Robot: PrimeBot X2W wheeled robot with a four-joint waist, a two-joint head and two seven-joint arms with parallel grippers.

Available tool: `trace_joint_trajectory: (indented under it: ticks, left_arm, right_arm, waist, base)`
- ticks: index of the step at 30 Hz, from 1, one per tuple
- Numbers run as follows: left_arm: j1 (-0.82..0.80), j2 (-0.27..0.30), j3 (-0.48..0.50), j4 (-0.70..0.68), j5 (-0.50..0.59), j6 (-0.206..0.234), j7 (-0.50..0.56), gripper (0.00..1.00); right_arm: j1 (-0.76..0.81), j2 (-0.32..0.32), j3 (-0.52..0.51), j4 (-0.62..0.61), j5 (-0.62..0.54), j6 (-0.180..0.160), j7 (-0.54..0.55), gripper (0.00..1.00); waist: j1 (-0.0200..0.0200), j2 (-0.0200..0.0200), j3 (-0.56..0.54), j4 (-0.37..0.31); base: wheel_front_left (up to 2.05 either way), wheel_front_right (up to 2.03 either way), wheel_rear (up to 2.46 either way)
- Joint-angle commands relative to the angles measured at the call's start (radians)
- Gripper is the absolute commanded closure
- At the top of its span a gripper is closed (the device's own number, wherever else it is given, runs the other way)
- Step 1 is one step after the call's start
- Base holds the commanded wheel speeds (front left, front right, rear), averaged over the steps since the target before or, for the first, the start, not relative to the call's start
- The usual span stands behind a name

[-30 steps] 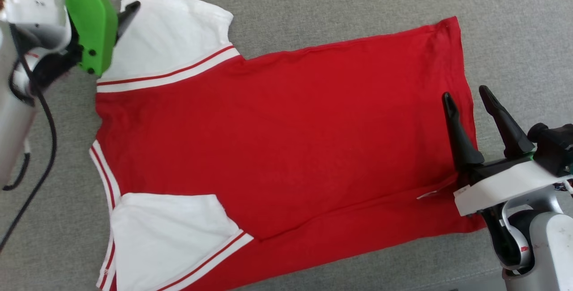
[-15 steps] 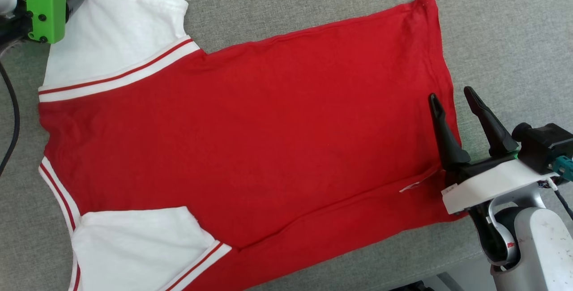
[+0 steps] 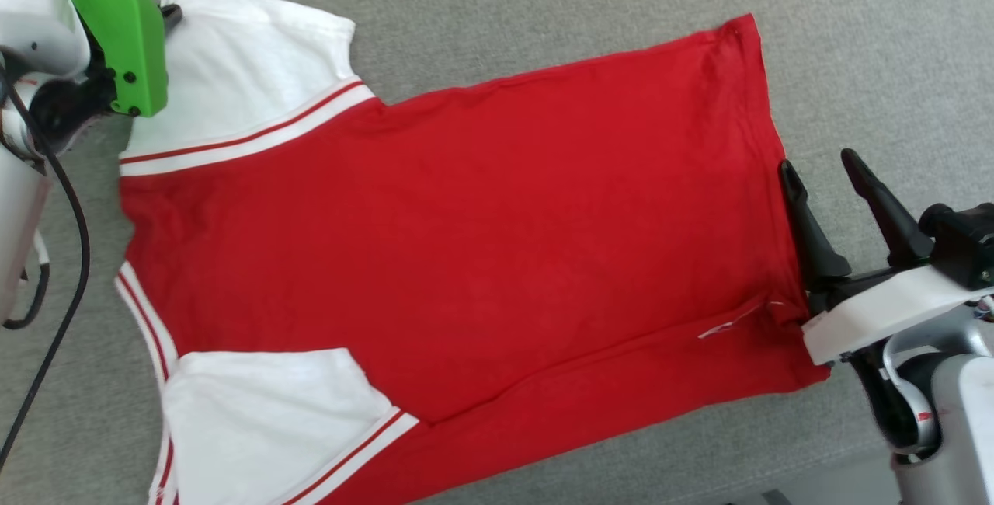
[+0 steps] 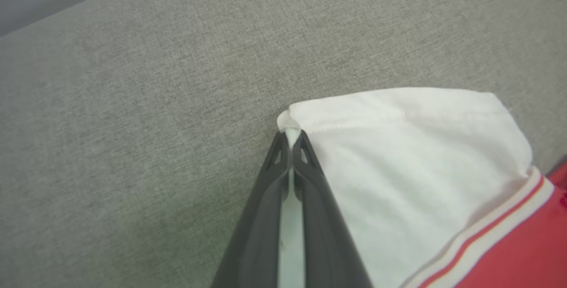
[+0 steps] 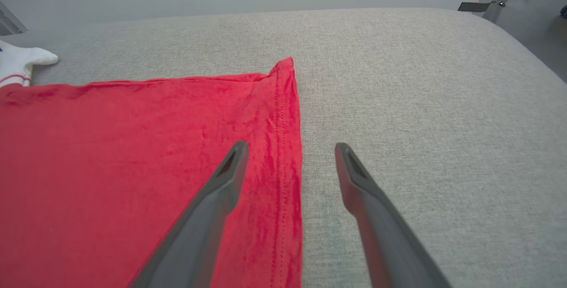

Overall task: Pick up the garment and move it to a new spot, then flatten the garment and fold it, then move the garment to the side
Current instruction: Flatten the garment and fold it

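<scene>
Right, my left gripper [image 4: 291,136] pinches the white sleeve corner [image 4: 294,118] of the garment [image 3: 466,217], spread flat on the grey cushion [image 3: 543,8]; my right gripper [image 5: 290,148] gapes astride its hem [image 5: 283,115], perhaps just above it.

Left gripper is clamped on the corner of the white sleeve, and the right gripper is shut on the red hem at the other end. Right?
Not the right one. The right gripper is open, one finger to each side of the red hem, gripping nothing, as the right wrist view shows. The left gripper is indeed clamped on the corner of the white sleeve.
</scene>
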Motion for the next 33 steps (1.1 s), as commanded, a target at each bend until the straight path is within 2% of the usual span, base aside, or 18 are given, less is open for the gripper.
trace_joint_trajectory:
  ticks: [1,4,8,12,14,19,25,33]
  left_arm:
    - [0.024,0.001,0.0,-0.022,-0.001,-0.001,-0.033,1.0]
    - [0.051,-0.005,0.0,-0.082,-0.008,-0.001,-0.08,1.0]
    - [0.099,-0.017,0.002,-0.196,-0.044,-0.002,-0.122,1.0]
    - [0.143,-0.003,-0.004,-0.317,-0.041,0.003,-0.146,1.0]
    - [0.168,0.0,-0.002,-0.376,-0.047,0.011,-0.155,1.0]
    - [0.208,0.005,0.012,-0.515,-0.086,0.017,-0.164,1.0]
    - [0.228,0.0,0.002,-0.622,-0.072,0.031,-0.177,1.0]
    - [0.257,-0.006,0.004,-0.678,-0.08,0.042,-0.202,1.0]
  right_arm:
    - [-0.001,-0.022,-0.007,-0.012,-0.012,-0.001,0.023,0.0]
    - [-0.005,-0.072,-0.014,-0.037,-0.014,-0.001,0.095,0.0]
    - [-0.021,-0.18,-0.005,-0.076,0.01,-0.001,0.241,0.0]
    - [-0.075,-0.276,-0.015,-0.09,0.065,-0.001,0.387,0.0]
    - [-0.116,-0.326,-0.006,-0.088,0.08,-0.001,0.445,0.0]
    - [-0.222,-0.393,-0.001,-0.023,0.139,-0.001,0.616,0.0]
    - [-0.332,-0.407,-0.001,0.087,0.156,-0.001,0.78,0.0]
    - [-0.377,-0.374,-0.004,0.22,0.122,-0.001,0.841,0.0]
  waist:
    - [-0.0001,0.0108,-0.048,0.043]
    - [-0.0001,0.0108,-0.076,0.08]
    - [-0.0001,0.0108,-0.1,0.14]
    - [-0.0001,0.0108,-0.102,0.202]
    - [-0.0001,0.0108,-0.096,0.23]
    - [-0.0001,0.0108,-0.06,0.292]
    - [-0.0001,0.0108,-0.024,0.344]
    - [-0.0001,0.0108,0.003,0.375]
  base:
    - [0.0,0.0,0.0]
    - [0.0,0.0,0.0]
    - [0.0,0.0,0.0]
    - [0.0,0.0,0.0]
    - [0.0,0.0,0.0]
    - [0.0,0.0,0.0]
    - [0.0,0.0,0.0]
    - [0.0,0.0,0.0]
